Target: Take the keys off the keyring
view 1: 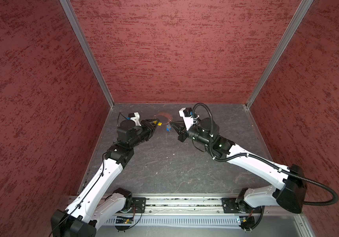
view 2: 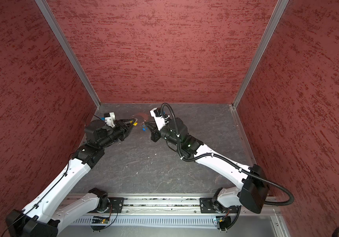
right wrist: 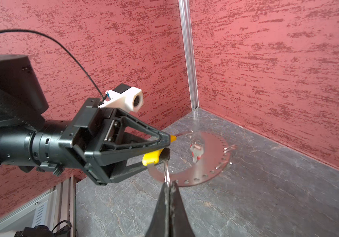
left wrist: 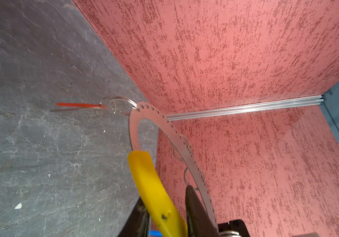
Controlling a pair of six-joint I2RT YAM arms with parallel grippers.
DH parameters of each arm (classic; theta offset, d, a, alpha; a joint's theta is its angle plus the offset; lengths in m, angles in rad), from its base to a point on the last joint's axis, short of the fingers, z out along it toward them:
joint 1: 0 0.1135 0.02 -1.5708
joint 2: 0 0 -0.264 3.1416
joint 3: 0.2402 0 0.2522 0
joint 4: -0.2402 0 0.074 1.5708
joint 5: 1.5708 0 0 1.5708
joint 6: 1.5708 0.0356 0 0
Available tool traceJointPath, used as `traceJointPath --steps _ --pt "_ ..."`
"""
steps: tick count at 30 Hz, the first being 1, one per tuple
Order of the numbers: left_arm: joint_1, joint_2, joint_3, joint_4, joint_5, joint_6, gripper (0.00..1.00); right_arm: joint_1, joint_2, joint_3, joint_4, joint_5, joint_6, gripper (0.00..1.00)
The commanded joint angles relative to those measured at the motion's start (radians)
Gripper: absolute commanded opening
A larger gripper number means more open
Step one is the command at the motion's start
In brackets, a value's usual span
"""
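Looking down, both top views: my two arms meet nose to nose at the far middle of the table (view 1: 164, 164), with the keyring (view 1: 163, 115) between them. I judge it is lifted off the surface.
Blue key: it hangs just below the tips of the right gripper (view 1: 171, 123), at (view 1: 168, 128) and (view 2: 144, 128), long axis roughly upright. The right arm is plainly nearer.
Left gripper: (view 1: 156, 123) points at the right one, with yellow showing at its tip.
Room: the back wall (view 1: 174, 61) is close behind the ring. The table is open toward me and to both sides.
Left wrist view, jaws: the yellow sleeve (left wrist: 154, 184) lies between the fingers (left wrist: 195, 207), but I see wall through a gap beside one finger. They are partly parted, and I cannot tell whether they pinch it.
Left wrist view, ring: the perforated band arcs away from the jaws. The red key (left wrist: 78, 105) hangs off a small ring at its far end, edge-on and blurred.
Right wrist view, jaws: clenched on a split ring (right wrist: 166, 171) at the band's near edge, just beside the sleeve. The blue key is out of sight here.
Right wrist view, red key: it dangles inside the arc, blade down, apart from my right tips.
Coming move, my judgement: work the pinched split ring off the band by drawing the right gripper back along its own axis, away from the left.
Risk: if the left jaws are loose on the sleeve, the whole ring follows the pull.
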Motion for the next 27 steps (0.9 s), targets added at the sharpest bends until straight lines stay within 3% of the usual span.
traceJointPath --steps 1,14,22,24,27 --pt "0.019 -0.012 -0.011 0.033 0.075 0.025 0.36 -0.030 -0.018 0.059 0.002 -0.054 -0.027 0.00" --pt "0.085 0.031 0.003 0.066 0.303 0.229 0.69 -0.180 -0.078 0.034 -0.055 -0.326 0.001 0.00" --pt "0.029 0.041 0.054 0.202 0.348 0.456 0.83 -0.237 -0.133 0.004 -0.100 -0.435 0.024 0.00" --pt "0.028 0.058 0.067 0.270 0.433 0.481 0.81 -0.246 -0.145 -0.004 -0.099 -0.482 0.041 0.00" --pt "0.023 0.101 0.113 0.312 0.554 0.521 0.67 -0.252 -0.164 -0.017 -0.089 -0.548 0.067 0.00"
